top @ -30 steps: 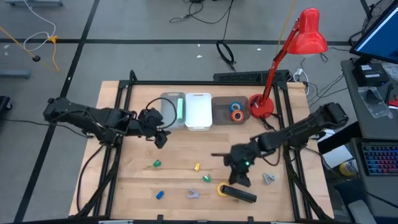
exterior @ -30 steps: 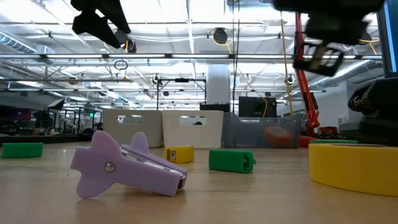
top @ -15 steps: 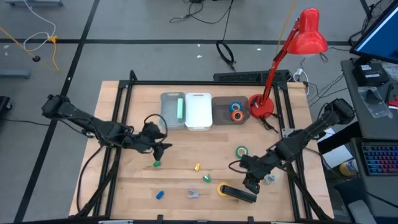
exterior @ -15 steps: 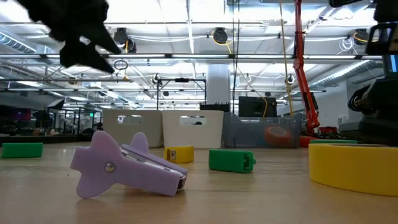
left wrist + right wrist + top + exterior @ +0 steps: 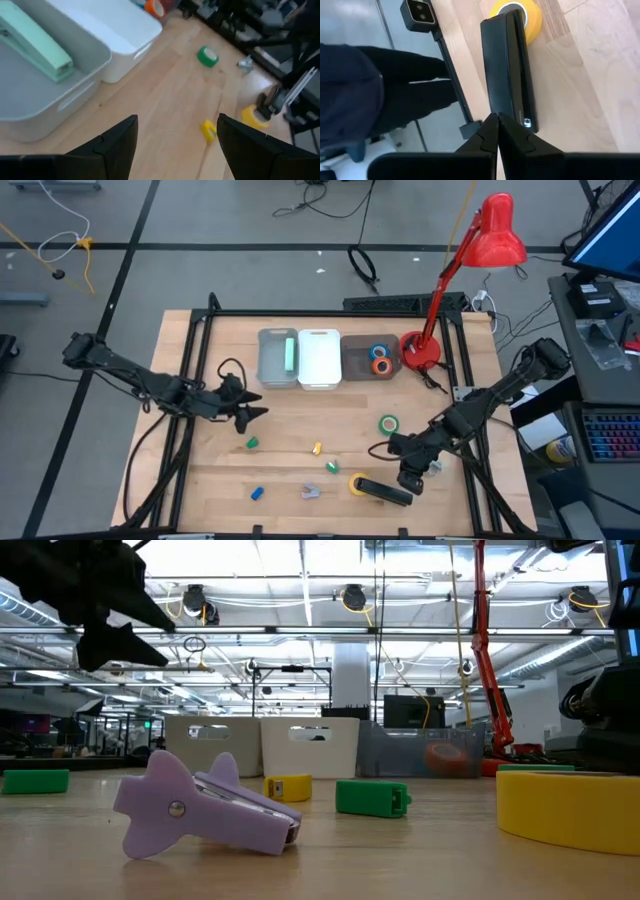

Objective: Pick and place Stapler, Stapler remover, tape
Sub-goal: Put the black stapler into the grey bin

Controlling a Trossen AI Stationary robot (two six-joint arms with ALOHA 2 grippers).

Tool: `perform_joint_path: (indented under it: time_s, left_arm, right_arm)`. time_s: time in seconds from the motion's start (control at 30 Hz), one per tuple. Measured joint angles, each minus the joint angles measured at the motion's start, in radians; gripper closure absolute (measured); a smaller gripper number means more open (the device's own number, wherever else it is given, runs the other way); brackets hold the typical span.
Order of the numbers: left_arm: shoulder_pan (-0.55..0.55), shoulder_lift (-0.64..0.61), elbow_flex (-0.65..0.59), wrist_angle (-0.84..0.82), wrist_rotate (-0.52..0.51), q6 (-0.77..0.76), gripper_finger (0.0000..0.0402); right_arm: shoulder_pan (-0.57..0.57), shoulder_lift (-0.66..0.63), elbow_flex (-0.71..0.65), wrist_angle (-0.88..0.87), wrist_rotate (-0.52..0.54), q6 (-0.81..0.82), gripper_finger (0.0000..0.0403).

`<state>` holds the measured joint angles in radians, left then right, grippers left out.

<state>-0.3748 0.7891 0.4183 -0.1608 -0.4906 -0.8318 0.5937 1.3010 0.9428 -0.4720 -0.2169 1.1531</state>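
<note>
My left gripper [image 5: 250, 412] [image 5: 175, 145] hangs open above the table's left half, level with the grey bin [image 5: 272, 370] that holds a mint stapler [image 5: 290, 355] [image 5: 35, 47]. My right gripper [image 5: 410, 480] [image 5: 497, 120] is shut and hangs by the right end of the black stapler [image 5: 385, 492] [image 5: 507, 70]. That stapler lies flat against the yellow tape [image 5: 357, 483] [image 5: 516, 11]. The green tape [image 5: 388, 423] lies flat on the table. Blue and orange tape [image 5: 380, 358] sit in the clear bin. A purple stapler remover [image 5: 310, 492] [image 5: 205, 808] and a grey one [image 5: 432, 467] lie on the table.
A white bin [image 5: 318, 358] stands between the grey and clear bins. The red lamp's base [image 5: 420, 352] is at the far right. Small green [image 5: 252, 443], yellow [image 5: 317, 448], green [image 5: 332, 467] and blue [image 5: 257, 492] blocks lie scattered. A person's dark clothing [image 5: 365, 95] shows past the near edge.
My right gripper has swung from mid-table toward the near right and now hangs beside the black stapler's end. The green tape, under that gripper before, now lies in plain view. My left gripper has drawn back from the grey bin toward the near edge and stayed open.
</note>
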Motion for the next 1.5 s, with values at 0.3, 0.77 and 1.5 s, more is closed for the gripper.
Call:
perform_joint_path:
  time_s: [0.3,0.77,1.5]
  left_arm:
    - [0.001,0.002,0.000,0.000,-0.010,-0.013,0.0131]
    - [0.001,0.002,0.000,0.000,-0.011,-0.014,0.0131]
    - [0.001,0.003,0.000,-0.002,0.032,0.022,0.0131]
  right_arm:
    - [-0.006,0.000,0.000,-0.003,-0.022,-0.108,0.0403]
    - [0.001,0.008,0.022,0.014,0.038,-0.048,0.0403]
    - [0.105,0.336,0.451,-0.480,0.138,0.012,0.0403]
